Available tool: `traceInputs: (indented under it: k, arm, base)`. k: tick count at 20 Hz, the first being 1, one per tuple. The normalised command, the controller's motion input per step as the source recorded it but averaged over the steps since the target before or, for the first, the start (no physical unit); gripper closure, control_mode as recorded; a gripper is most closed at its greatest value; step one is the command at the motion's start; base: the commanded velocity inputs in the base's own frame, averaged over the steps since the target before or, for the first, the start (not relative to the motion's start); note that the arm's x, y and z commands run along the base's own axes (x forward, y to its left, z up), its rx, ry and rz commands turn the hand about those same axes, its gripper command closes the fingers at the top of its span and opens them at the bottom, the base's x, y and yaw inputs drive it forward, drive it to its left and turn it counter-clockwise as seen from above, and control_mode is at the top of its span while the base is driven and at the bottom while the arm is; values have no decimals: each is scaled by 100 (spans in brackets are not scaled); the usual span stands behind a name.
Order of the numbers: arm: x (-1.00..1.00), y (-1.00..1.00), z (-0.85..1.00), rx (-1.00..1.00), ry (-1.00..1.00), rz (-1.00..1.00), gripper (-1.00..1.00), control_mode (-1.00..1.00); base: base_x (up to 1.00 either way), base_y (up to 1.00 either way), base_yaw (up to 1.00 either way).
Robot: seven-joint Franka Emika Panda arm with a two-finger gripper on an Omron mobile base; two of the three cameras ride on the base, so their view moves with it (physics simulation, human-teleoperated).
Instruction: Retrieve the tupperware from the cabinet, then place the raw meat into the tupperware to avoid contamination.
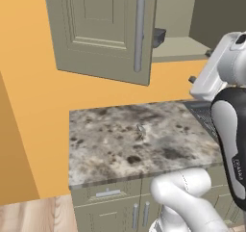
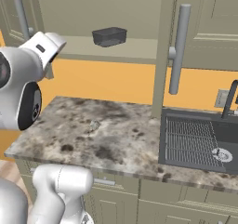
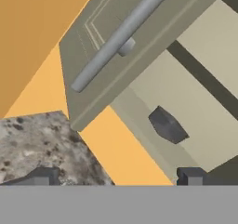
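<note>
Tupperware (image 2: 109,36) on open cabinet (image 2: 139,48) shelf

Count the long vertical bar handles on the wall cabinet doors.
2. One bar handle is on the open left door; the other bar handle is on the right door, above the sink's edge. More doors may lie outside the frames.

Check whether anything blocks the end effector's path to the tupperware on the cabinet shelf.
Nothing visible does. The cabinet doors are swung open, and the tupperware sits alone near the shelf's front edge. In the hand view the open end effector looks at the tub across open space, with nothing between them.
</note>
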Motion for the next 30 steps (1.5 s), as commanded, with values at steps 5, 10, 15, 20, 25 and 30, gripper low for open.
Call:
traceInputs:
  k: [5,10,15,20,25,30]
  arm:
    - [2,-8,-3,-29,-5,5,-100,-100]
    - [12,-6,-20,-22,-13,9,-100,-100]
    - [11,-5,-26,-22,-17,10,-100,-100]
    - [1,-3,-6,-17,-13,10,-100,-100]
    - [-5,0,16,-3,-4,13,-100,-100]
    - [-6,0,23,0,0,13,-100,-100]
  base:
    - [0,0,0]
    - [0,0,0]
    - [0,0,0]
    - [0,0,0]
    - [0,0,0]
    - [0,0,0]
